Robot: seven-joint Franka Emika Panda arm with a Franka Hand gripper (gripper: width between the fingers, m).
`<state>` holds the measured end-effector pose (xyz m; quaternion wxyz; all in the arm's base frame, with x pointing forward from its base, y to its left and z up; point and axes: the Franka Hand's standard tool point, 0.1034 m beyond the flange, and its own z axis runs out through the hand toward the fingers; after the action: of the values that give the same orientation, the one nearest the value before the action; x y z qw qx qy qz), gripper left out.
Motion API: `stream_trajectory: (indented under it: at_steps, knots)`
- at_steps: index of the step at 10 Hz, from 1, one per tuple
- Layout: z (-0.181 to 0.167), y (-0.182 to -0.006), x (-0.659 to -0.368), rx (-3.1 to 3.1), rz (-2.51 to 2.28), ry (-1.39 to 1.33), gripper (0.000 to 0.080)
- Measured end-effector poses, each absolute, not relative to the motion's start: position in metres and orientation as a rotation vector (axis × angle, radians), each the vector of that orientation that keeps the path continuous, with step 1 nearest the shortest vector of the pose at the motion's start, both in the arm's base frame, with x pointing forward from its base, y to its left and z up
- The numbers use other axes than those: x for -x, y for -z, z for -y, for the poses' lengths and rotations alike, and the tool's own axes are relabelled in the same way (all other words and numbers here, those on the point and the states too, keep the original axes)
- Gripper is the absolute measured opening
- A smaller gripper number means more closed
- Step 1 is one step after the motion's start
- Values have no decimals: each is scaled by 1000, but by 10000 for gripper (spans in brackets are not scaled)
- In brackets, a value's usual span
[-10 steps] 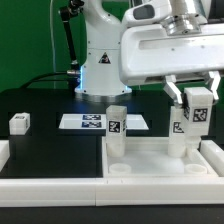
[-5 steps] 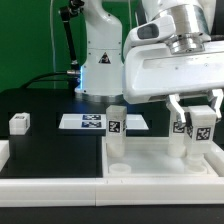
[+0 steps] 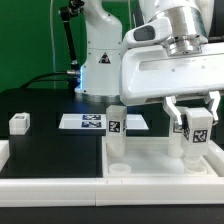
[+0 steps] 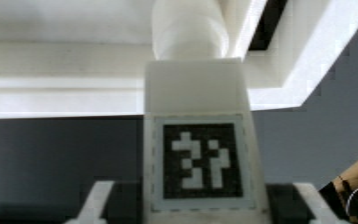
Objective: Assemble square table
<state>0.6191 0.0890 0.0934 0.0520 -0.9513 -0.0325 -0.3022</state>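
Note:
The white square table top [image 3: 150, 158] lies at the exterior view's lower right, rim up. One tagged white leg [image 3: 116, 125] stands upright at its far left corner. My gripper [image 3: 197, 134] is shut on a second tagged leg [image 3: 197, 124], held upright over the near right corner; whether the leg touches the top I cannot tell. In the wrist view that leg [image 4: 197, 130] fills the middle, with a finger [image 4: 105, 203] on either side of it and my gripper [image 4: 197, 207] closed round it. The top's rim [image 4: 78, 72] shows behind.
The marker board [image 3: 90, 122] lies flat on the black table behind the top. A small white tagged part [image 3: 20, 123] sits at the exterior view's left. A long white bar fence [image 3: 50, 186] runs along the front. The arm's base [image 3: 98, 60] stands at the back.
My gripper has come down, carrying the leg closer to the top's near right corner. The standing leg has not moved.

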Motion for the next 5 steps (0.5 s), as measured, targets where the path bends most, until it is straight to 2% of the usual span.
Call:
stream_trajectory:
  at_steps: [5]
  knots:
    - [-95,-89,-624,2887,103,912,291]
